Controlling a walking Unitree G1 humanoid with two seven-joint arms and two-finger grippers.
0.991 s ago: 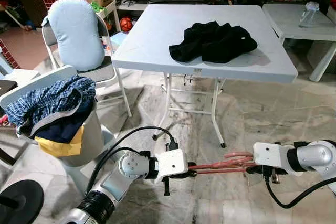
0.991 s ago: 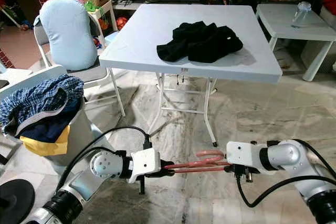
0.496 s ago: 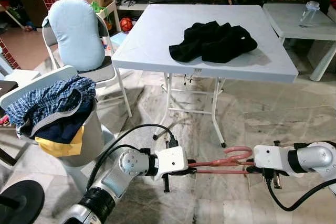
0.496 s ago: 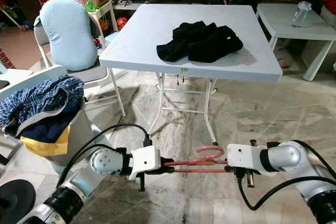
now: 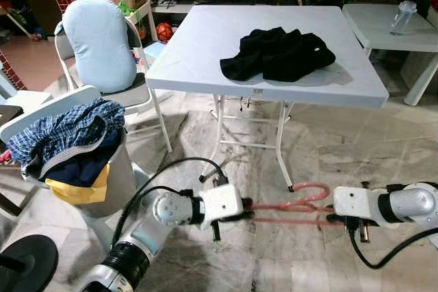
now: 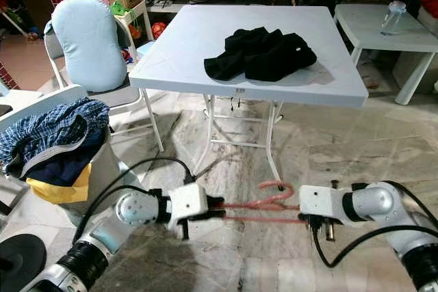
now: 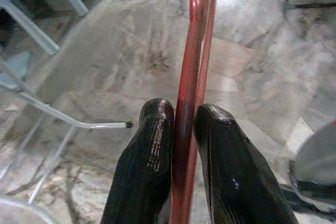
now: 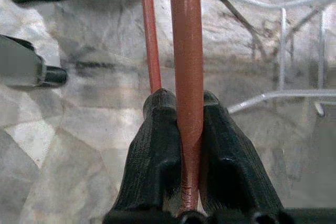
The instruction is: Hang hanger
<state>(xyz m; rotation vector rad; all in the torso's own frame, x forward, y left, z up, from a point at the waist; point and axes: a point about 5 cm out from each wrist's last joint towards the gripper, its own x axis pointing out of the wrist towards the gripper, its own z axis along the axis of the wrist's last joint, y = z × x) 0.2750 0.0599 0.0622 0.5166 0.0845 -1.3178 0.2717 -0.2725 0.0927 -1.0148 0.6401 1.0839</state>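
In the left eye view, the red hanger (image 5: 287,204) ran level between the two arms, its long axis left to right above the marble floor (image 5: 328,148), its hook curving up near the right end, in front of the white folding table (image 5: 205,52) that bore a black garment (image 5: 277,52). The left gripper (image 5: 245,210) clamped one end and the right gripper (image 5: 330,218) the other. A laundry basket (image 5: 116,169) heaped with a plaid shirt (image 5: 61,135) stood at the left, by a chair with a blue cushion (image 5: 99,42). The left wrist view showed what the head view could not: both black fingers (image 7: 149,171) pressed against the hanger's bar, which ran straight away from the camera. The right wrist view likewise showed its fingers (image 8: 157,145) closed on the thicker bar, a thinner one beside it, and table legs (image 8: 283,51) beyond.
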